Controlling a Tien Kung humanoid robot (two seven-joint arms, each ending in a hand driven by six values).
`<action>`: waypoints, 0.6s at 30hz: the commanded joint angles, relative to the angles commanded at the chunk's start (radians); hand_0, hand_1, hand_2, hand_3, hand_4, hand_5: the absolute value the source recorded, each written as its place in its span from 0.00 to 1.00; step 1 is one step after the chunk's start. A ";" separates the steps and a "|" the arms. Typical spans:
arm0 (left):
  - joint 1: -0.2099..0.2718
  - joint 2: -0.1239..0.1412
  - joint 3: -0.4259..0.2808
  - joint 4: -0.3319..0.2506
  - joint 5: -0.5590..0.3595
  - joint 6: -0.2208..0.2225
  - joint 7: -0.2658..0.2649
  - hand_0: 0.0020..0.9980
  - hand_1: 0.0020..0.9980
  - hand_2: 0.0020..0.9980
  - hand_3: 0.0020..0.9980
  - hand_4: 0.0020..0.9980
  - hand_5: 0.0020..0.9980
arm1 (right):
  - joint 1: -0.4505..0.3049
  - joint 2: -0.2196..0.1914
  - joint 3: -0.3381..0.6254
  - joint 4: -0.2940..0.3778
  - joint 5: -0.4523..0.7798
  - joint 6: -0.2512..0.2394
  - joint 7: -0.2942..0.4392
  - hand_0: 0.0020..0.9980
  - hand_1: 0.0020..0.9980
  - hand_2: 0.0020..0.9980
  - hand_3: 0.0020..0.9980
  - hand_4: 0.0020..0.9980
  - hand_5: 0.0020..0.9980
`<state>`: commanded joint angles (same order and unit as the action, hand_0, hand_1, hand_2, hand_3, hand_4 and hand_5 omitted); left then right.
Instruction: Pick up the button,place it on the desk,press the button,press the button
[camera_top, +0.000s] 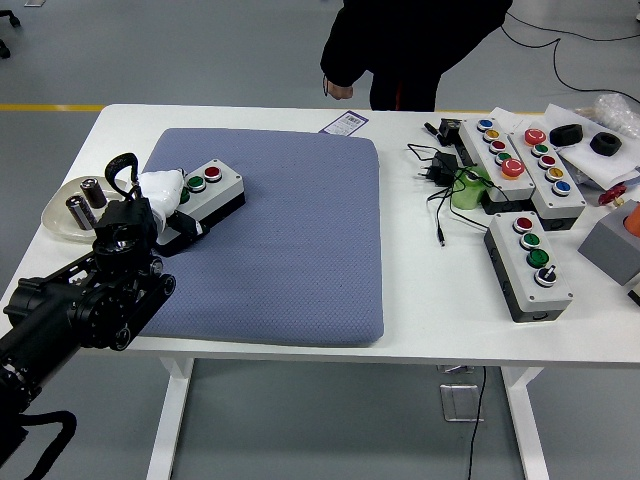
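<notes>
Picking up looks like the step in hand: the left hand (160, 190), white-gloved at the end of the black left arm (85, 295), is closed around the near end of the button box (203, 192), which sits at the left edge of the blue-grey pad (290, 240) on the white table (420, 300). Whether the box rests fully on the pad or is a touch lifted, I cannot tell. Its red button (212, 173) and green button (196, 183) face up, clear of the fingers. To my eye the next move calls for keeping the grip and lifting the box. Across the table a person (410, 50) stands, and more button boxes (527, 262) lie well apart at the right.
</notes>
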<state>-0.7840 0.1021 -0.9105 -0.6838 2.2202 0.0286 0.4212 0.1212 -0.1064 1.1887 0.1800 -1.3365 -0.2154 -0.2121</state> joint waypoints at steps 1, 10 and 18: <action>0.000 0.002 -0.001 -0.005 0.000 0.007 -0.004 0.27 0.25 0.29 0.46 0.45 0.00 | 0.000 0.000 0.000 0.000 0.000 0.000 0.000 0.75 0.69 0.71 0.58 0.18 0.13; 0.003 0.025 0.008 -0.041 -0.046 0.163 -0.002 0.09 0.13 0.22 0.40 0.21 0.00 | 0.000 0.000 0.001 0.000 0.000 0.000 -0.001 0.75 0.69 0.71 0.58 0.18 0.13; 0.014 0.073 0.057 -0.098 -0.095 0.182 -0.156 0.04 0.09 0.17 0.37 0.13 0.00 | -0.002 0.001 0.005 0.000 -0.001 -0.001 -0.001 0.75 0.69 0.71 0.58 0.18 0.13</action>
<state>-0.7698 0.1748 -0.8540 -0.7819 2.1252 0.2104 0.2656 0.1193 -0.1058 1.1933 0.1800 -1.3377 -0.2160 -0.2133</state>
